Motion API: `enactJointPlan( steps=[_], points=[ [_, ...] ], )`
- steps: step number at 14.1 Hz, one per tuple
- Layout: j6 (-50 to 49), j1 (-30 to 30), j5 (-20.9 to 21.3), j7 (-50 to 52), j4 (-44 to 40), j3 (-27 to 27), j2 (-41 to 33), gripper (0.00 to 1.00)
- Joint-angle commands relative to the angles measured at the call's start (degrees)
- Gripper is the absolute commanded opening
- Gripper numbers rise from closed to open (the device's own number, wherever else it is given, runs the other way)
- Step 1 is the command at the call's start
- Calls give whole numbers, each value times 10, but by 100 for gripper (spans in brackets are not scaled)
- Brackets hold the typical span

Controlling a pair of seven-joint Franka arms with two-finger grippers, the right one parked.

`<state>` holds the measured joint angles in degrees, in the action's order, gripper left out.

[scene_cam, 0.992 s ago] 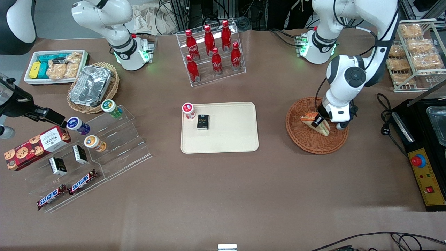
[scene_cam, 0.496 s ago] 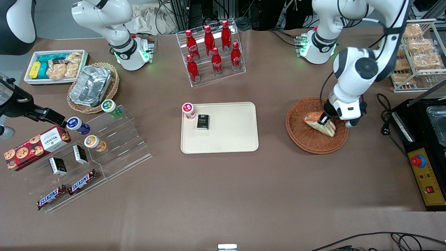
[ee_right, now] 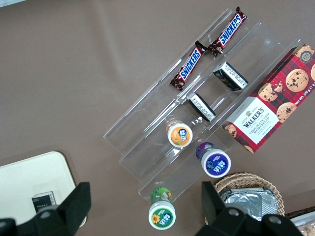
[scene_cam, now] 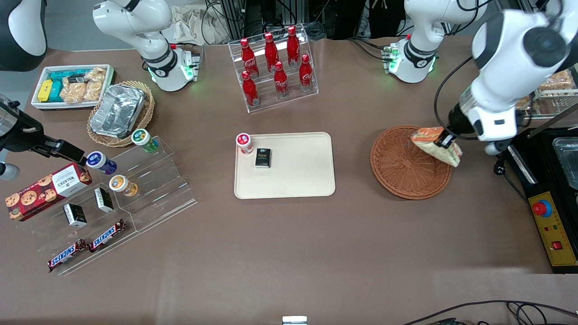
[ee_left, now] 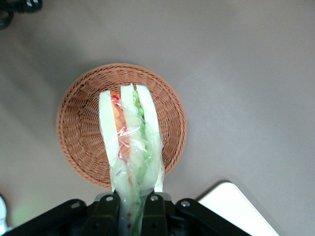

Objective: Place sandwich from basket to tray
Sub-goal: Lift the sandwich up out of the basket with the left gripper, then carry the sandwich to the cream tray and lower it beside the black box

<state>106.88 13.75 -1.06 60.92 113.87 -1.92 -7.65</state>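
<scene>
My left gripper (scene_cam: 443,141) is shut on the clear-wrapped sandwich (scene_cam: 434,145) and holds it in the air above the working-arm edge of the round reddish-brown basket (scene_cam: 402,171). The wrist view has the sandwich (ee_left: 130,142) pinched at its narrow end between the gripper (ee_left: 132,206) fingers, bread layers with orange and green filling pointing away over the basket (ee_left: 78,132). Nothing lies in the basket. The cream tray (scene_cam: 298,180) sits mid-table, toward the parked arm from the basket; a corner of the tray (ee_left: 236,209) shows in the wrist view.
On the tray stand a small red-capped jar (scene_cam: 244,143) and a black box (scene_cam: 263,157). A rack of red cola bottles (scene_cam: 275,67) stands farther from the camera. A black machine (scene_cam: 548,189) and a wire rack of pastries (scene_cam: 539,76) sit at the working arm's end.
The gripper has risen with the sandwich out of the basket and drifted toward the working arm's end; the basket is left bare.
</scene>
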Motion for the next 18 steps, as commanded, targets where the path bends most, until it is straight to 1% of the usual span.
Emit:
enactJointPlan(
  steps=[1, 5, 10, 11, 12, 13, 14, 16, 18],
  points=[
    [-48, 7, 2, -35, -54, -5, 15, 10],
    [-48, 14, 1, -41, -55, -2, 17, 11],
    [-47, 72, -1, -35, -56, -2, 23, 14],
    [-47, 87, -1, -34, -55, -2, 26, 13],
    [-42, 103, -1, -37, -54, -2, 32, 8],
    [-40, 116, -3, -40, -55, -2, 40, 0],
    [-28, 130, -4, -39, -55, -1, 54, 0],
    [34, 166, -6, -31, -55, -1, 96, 0],
    [81, 189, -8, -31, -51, 0, 123, 0]
  ],
)
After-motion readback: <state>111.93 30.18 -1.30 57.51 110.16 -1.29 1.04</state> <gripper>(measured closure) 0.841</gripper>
